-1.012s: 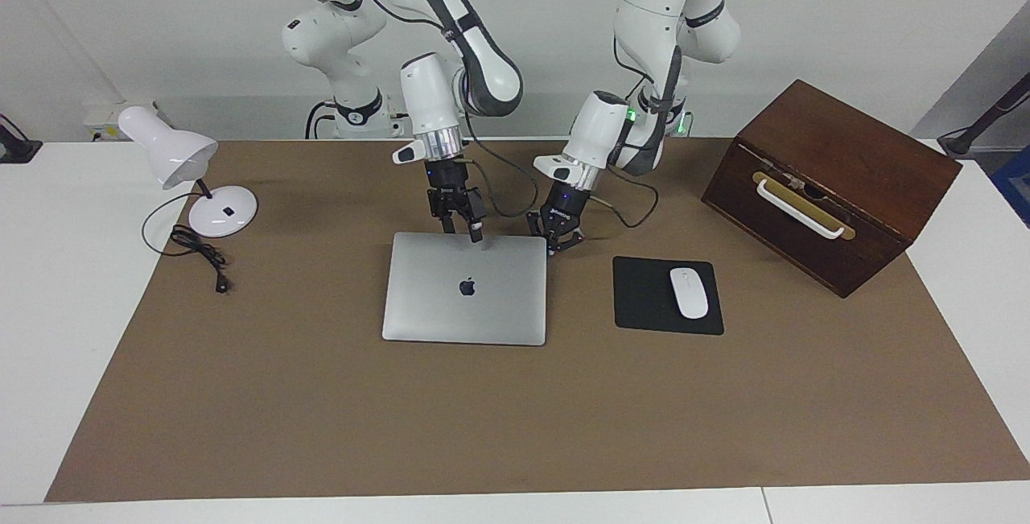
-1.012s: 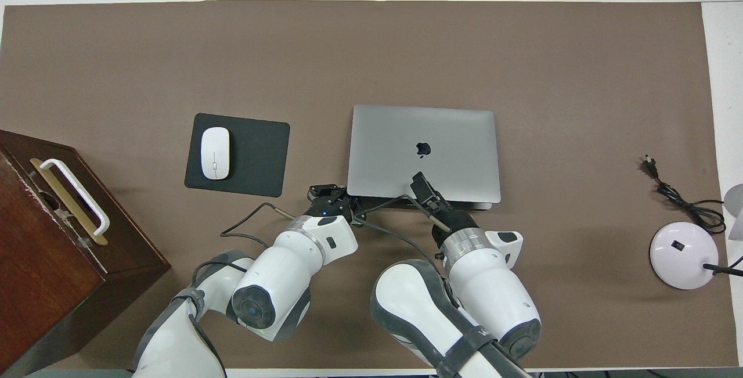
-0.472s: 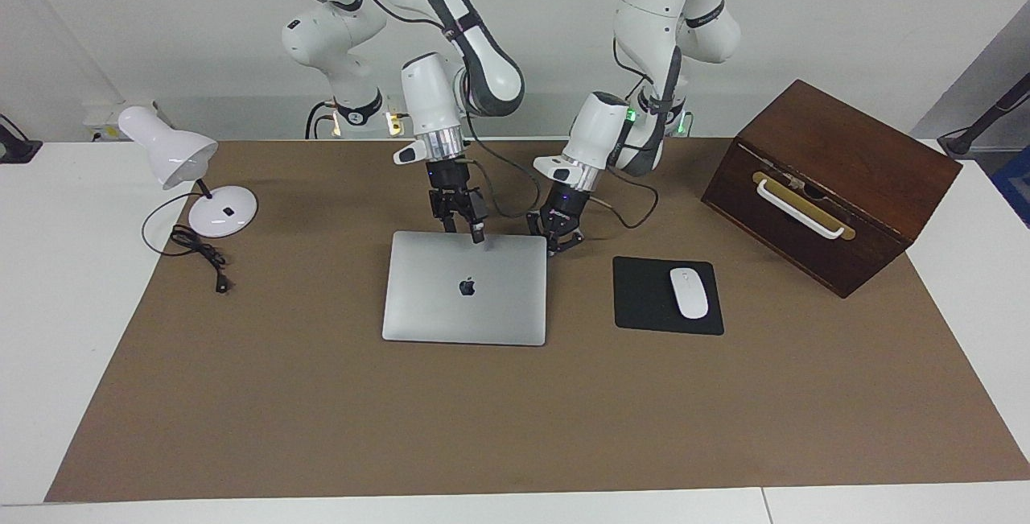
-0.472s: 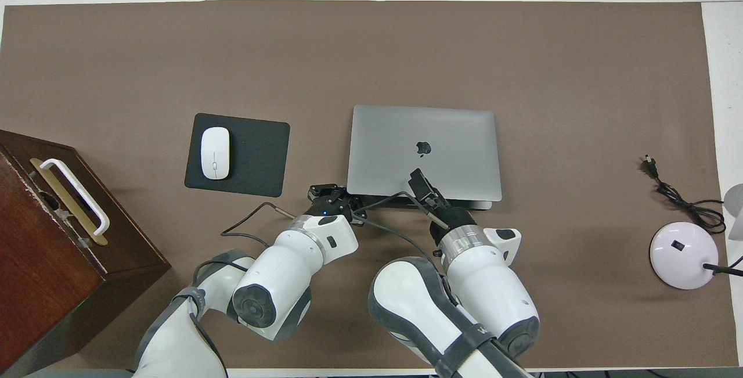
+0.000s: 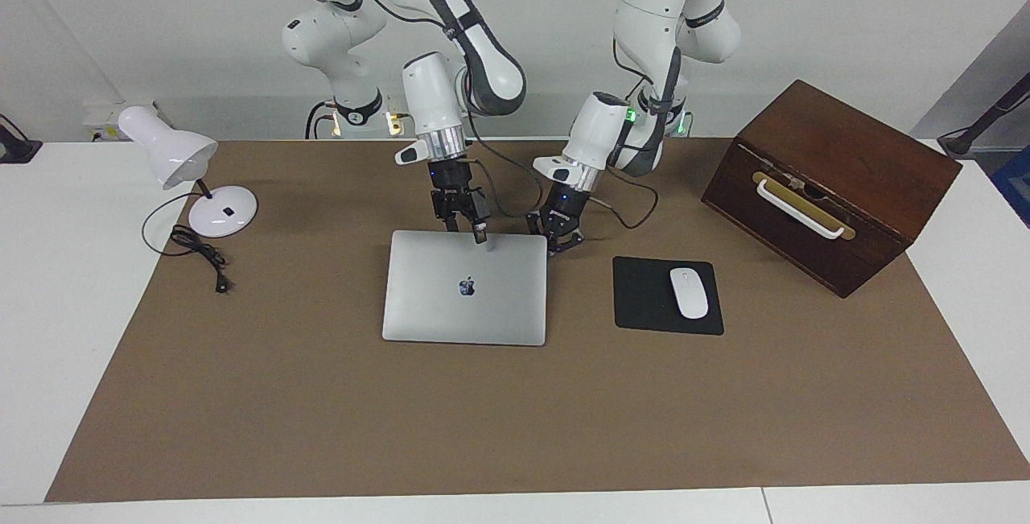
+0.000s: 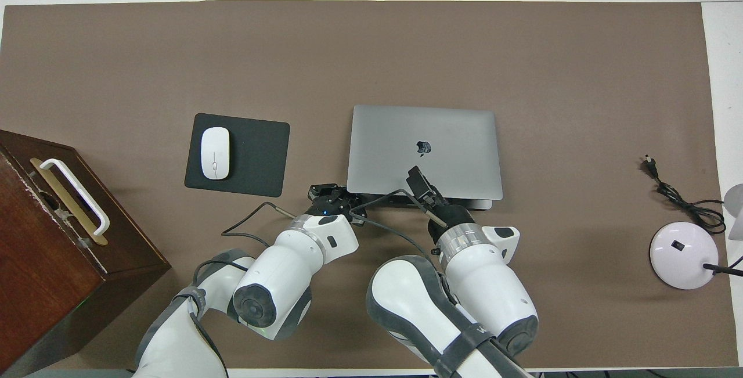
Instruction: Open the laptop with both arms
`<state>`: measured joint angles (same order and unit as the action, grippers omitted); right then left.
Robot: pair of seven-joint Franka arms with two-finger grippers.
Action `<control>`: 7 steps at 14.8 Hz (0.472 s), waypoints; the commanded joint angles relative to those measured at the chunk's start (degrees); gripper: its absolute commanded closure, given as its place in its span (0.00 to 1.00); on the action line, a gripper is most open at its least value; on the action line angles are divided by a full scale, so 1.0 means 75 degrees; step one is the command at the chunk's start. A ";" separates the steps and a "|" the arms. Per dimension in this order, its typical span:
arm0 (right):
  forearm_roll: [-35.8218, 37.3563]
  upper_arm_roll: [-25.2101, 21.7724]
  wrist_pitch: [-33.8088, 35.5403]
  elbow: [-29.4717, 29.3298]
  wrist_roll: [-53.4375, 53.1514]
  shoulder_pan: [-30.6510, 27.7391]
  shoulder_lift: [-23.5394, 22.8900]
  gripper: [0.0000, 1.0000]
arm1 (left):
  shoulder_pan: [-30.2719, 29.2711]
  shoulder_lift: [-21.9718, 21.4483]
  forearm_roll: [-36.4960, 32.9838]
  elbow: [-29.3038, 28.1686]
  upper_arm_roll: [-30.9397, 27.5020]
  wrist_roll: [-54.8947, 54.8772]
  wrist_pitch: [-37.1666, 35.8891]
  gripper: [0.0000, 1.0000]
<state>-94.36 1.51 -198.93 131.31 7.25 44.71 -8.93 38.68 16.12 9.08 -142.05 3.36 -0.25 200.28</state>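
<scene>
The silver laptop [image 5: 451, 311] [image 6: 458, 134] lies mid-mat, its apple-logo lid tilted up slightly at the edge nearest the robots, with a sliver of the base showing under it. My right gripper [image 5: 471, 230] [image 6: 421, 183] is open at that lid edge near its middle, one finger above the lid. My left gripper [image 5: 561, 244] [image 6: 343, 199] is shut, with its tips down at the laptop's corner nearest the robots, toward the left arm's end.
A black mouse pad [image 5: 644, 299] with a white mouse [image 5: 689, 292] lies beside the laptop toward the left arm's end. A brown wooden box [image 5: 837, 178] with a white handle stands past it. A white desk lamp [image 5: 217, 214] and its cord [image 5: 201, 254] are at the right arm's end.
The right gripper has risen a little, and the lid's edge nearest the robots has come up with it. The left gripper has stayed at the corner.
</scene>
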 commanded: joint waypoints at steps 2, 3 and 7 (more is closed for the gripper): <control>-0.0146 -0.0002 0.0109 -0.0374 0.0322 -0.0101 -0.0133 0.01 | 0.0070 0.0206 -0.0016 0.0179 -0.0061 0.0021 0.0050 1.00; -0.0146 -0.0002 0.0109 -0.0433 0.0334 -0.0113 -0.0145 0.01 | 0.0070 0.0218 -0.0016 0.0179 -0.0061 0.0021 0.0050 1.00; -0.0134 -0.0002 0.0297 -0.0667 0.0357 -0.0288 -0.0203 0.00 | 0.0070 0.0218 -0.0016 0.0167 -0.0061 0.0021 0.0050 1.00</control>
<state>-94.36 1.47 -198.25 129.51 7.25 44.45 -9.10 38.68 16.15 9.08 -142.03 3.36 -0.25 200.28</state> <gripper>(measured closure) 0.000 0.991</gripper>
